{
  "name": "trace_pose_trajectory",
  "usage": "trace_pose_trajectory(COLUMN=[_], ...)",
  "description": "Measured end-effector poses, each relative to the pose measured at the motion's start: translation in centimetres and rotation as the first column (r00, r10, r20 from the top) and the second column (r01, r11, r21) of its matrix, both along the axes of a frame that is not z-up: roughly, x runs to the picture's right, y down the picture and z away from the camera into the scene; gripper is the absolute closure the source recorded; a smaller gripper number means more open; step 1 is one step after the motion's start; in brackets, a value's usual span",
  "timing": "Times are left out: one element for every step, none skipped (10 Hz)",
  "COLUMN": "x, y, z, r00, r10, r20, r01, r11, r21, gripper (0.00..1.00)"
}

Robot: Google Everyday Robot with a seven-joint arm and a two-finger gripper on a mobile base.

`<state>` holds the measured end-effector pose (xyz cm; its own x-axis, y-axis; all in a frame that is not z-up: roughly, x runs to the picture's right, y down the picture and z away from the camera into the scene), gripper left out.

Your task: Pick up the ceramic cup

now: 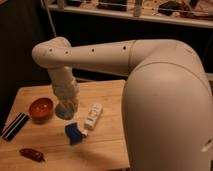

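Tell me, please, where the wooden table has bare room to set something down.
Bare wood lies behind the orange bowl at the wooden table's far-left corner and along the near edge right of the red pepper. The middle is crowded: gripper holding up a light-blue object, white packet, dark-blue block.

Lighting was dim and warm overall. The white arm point(150, 85) was the brightest element, evenly lit from above with no hard glare. Behind the arm, the background fell to near black, apart from a pale shelf rail point(130, 17). Below the arm, the wooden surface point(107, 137) showed an amber cast and soft shadows. The pincer point(66, 107), at the arm's lower end above the surface, sat in the arm's own shade. The whole frame was soft, with blurred edges throughout.
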<state>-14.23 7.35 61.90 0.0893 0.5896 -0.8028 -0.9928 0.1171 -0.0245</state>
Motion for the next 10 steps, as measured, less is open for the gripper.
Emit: trace_pose_trajectory(x=[0.2,0.4,0.2,0.0,-0.5,-1.1,-1.3,-1.5,-1.5,-1.6], y=[-0.4,-0.7,-0.9,-1.0,-1.0,-0.9,-0.9,-0.9,-0.9,-0.9], z=[0.1,0.3,0.6,0.8,0.9,1.0,1.0,1.1,1.1,1.1], r00=[1.000,0.999,0.999,0.997,0.995,0.989,0.986,0.982,0.982,0.981], r10=[0.014,0.034,0.051,0.062,0.072,0.079,0.083,0.086,0.087,0.085], r20=[-0.006,-0.010,0.013,0.037,0.075,0.121,0.146,0.170,0.170,0.172], r01=[-0.014,-0.034,-0.051,-0.061,-0.070,-0.076,-0.080,-0.083,-0.084,-0.082], r11=[0.9999,0.9993,0.9984,0.9977,0.9971,0.9966,0.9964,0.9962,0.9962,0.9963], r21=[-0.007,-0.018,-0.027,-0.028,-0.029,-0.030,-0.028,-0.024,-0.024,-0.024], gripper=[1.00,1.00,1.00,1.00,1.00,1.00,1.00,1.00,1.00,1.00])
